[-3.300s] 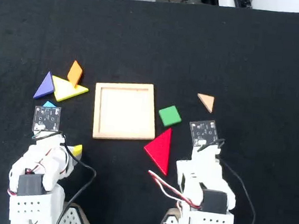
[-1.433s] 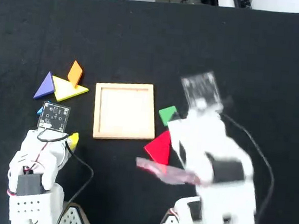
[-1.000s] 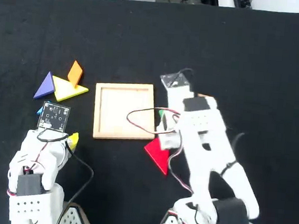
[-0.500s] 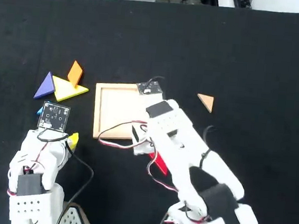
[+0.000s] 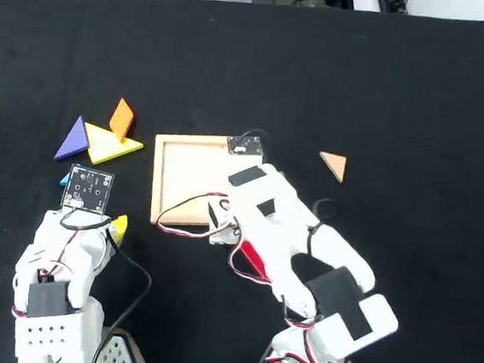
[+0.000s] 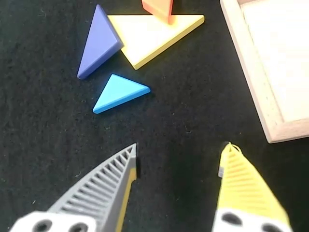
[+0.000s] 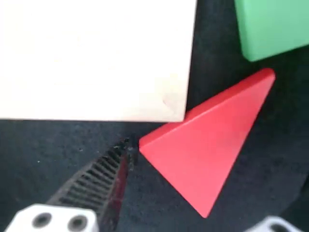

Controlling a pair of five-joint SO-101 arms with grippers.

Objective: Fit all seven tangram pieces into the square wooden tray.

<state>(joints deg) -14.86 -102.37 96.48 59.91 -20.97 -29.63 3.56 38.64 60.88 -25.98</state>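
The right gripper (image 7: pixel 193 191) has its jaws spread either side of the red triangle (image 7: pixel 212 140) and pinches nothing. The dark finger's tip is just beside the triangle's nearest corner. Beyond the jaws, the triangle seems to touch the corner of the wooden tray (image 7: pixel 96 58), and the green square (image 7: pixel 270 26) lies a little further out, apart from both.

My reading is that the first piece is about to be picked up, since the part of the tray floor in view is bare. The next move calls for closing on the triangle's slanted sides (a wedge that may squirt out if gripped off-centre), then lifting it over the rim.

The triangle is a thick, flat, glossy block with crisp edges. The tray is pale wood with a low raised border.

The left gripper (image 6: pixel 181 147) is also spread and empty above the black table (image 6: pixel 48 125). The light blue triangle (image 6: pixel 120 92) lies just ahead of it. Further out, the purple triangle (image 6: pixel 99 43), yellow triangle (image 6: pixel 152 31) and orange piece (image 6: pixel 157 7) cluster together. The tan triangle (image 5: pixel 333 165) lies well apart from both grippers.
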